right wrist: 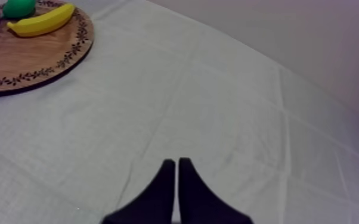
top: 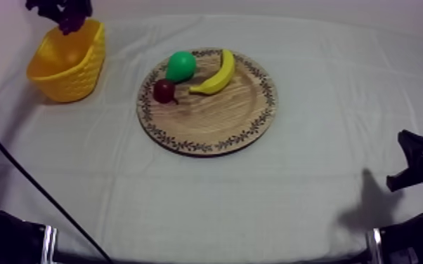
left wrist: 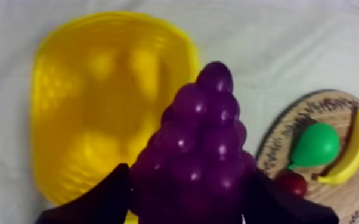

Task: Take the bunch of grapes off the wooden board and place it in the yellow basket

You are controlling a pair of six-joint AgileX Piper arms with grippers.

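Holds the bunch of grapes (left wrist: 203,155) with the left gripper (left wrist: 191,199), both black fingers (left wrist: 107,193) clamped on its sides, tip pointing away. Hangs it above the right rim of the yellow basket (top: 74,77), not yet centred over the open mouth. Right of the basket on the grey-white cloth: the wooden board (top: 214,116), carrying a green pear (top: 181,65), a banana (top: 216,74) and a small red fruit (top: 164,90), grouped close together on the side toward the basket. Well away from the basket, beyond the board: the right gripper (right wrist: 177,164), low over bare cloth, fingers pressed together into a narrow wedge, nothing between them.

Bunch of grapes (top: 69,20) partly off-frame.
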